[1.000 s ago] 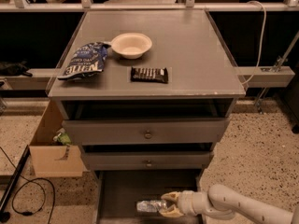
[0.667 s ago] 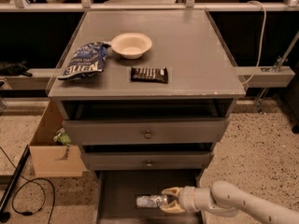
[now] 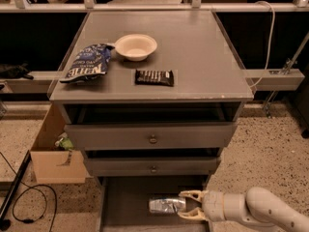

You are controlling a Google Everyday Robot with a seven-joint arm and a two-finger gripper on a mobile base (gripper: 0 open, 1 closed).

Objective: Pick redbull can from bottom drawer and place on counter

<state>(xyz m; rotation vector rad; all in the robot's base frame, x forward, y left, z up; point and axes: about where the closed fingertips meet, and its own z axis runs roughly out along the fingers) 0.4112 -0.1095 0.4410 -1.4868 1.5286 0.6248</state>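
The redbull can [image 3: 165, 205] is a slim silver cylinder lying on its side, held just above the grey floor of the open bottom drawer [image 3: 126, 202]. My gripper [image 3: 184, 205] reaches in from the lower right on its white arm. Its two pale fingers [image 3: 191, 195] are shut on the can's right end, one above and one below. The counter [image 3: 193, 52] is the flat grey top of the cabinet, well above the gripper.
On the counter lie a blue chip bag [image 3: 87, 63], a white bowl [image 3: 135, 46] and a dark candy bar [image 3: 154, 77]. Two upper drawers with round knobs [image 3: 153, 139] overhang the bottom drawer. A cardboard box [image 3: 55, 153] stands at the cabinet's left. A black cable [image 3: 29, 207] lies on the floor.
The gripper and the can have shifted slightly right and a little upward inside the bottom drawer. Nothing on the counter has moved.
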